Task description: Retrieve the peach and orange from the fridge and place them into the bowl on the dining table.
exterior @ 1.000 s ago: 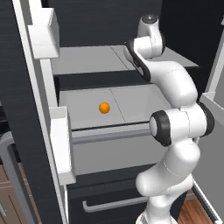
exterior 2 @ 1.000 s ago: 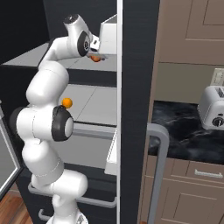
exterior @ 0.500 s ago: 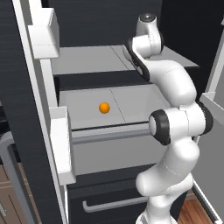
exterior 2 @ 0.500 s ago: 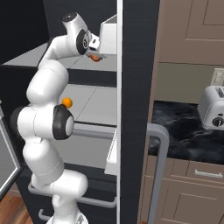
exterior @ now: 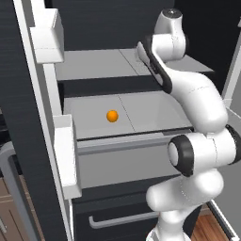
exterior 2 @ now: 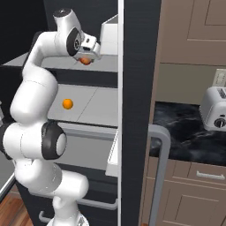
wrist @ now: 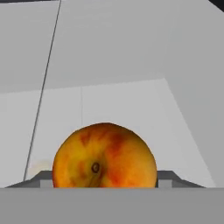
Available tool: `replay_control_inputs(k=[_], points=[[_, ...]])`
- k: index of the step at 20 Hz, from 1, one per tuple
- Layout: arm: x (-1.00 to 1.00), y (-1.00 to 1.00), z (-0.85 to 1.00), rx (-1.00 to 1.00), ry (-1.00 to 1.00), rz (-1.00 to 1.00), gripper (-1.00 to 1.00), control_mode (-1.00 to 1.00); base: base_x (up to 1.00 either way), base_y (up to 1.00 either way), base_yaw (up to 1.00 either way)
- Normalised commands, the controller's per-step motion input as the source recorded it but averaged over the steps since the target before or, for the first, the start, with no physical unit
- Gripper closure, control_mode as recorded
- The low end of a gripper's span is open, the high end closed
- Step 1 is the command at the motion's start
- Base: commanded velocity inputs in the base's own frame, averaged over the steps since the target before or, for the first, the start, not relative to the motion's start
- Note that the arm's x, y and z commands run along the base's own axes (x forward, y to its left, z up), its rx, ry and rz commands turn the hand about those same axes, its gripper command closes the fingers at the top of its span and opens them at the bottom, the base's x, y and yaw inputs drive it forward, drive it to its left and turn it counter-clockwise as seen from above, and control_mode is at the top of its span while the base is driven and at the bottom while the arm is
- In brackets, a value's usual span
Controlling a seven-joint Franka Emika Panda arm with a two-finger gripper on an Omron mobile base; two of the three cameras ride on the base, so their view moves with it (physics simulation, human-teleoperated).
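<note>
Mottled red and orange-yellow: the peach (wrist: 104, 156) sits square in the hand view, right at the end effector (wrist: 104, 186), filling the gap between the two grey fingertips (wrist: 41, 178), one showing at each flank of the fruit. The fingers look closed against its sides, clamped on the peach. Stem dimple faces the camera.

From the right base view, the end effector (exterior 2: 86, 56) is up at the fridge's (exterior 2: 137, 53) upper shelf (exterior 2: 95, 66), and the peach (exterior 2: 85, 61) shows as a small red-orange spot tucked under the hand, just above the shelf surface. Cannot tell from this angle whether the fruit touches the shelf or is lifted clear.

The orange (exterior: 112, 116) lies alone on the lower shelf (exterior: 141, 110) of the fridge, one level below the peach and well apart from the end effector. In the right base view, the orange (exterior 2: 67, 103) is beside the arm's white forearm, on the same grey-white shelf.

Fridge doors stand open; white door bins (exterior: 47, 35) hang on the left door. Below the lower shelf, a grey drawer front (exterior: 124, 162), then a black drawer with a grey bar handle (exterior: 124, 219).

Right of the fridge in the right base view: black marble counter (exterior 2: 185, 143) with a silver toaster (exterior 2: 214, 108), brown cabinets (exterior 2: 194, 26) above and below.
</note>
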Motion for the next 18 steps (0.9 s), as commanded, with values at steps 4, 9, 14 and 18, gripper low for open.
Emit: replay_control_inputs(k=[4,9,14,18], points=[[-1.00,0.09,-0.06,0.00,-0.04,0.33,1.00,-1.00,0.00,0.00,0.00],[-1.00,0.25,-0.02,-0.02,-0.07,0.30,1.00,-1.00,0.00,0.00,0.00],[-1.00,0.37,0.00,-0.08,-0.11,0.28,1.00,-1.00,0.00,0.00,0.00],[-0.99,0.21,0.01,-0.10,-0.17,0.26,1.00,-1.00,0.00,0.00,0.00]])
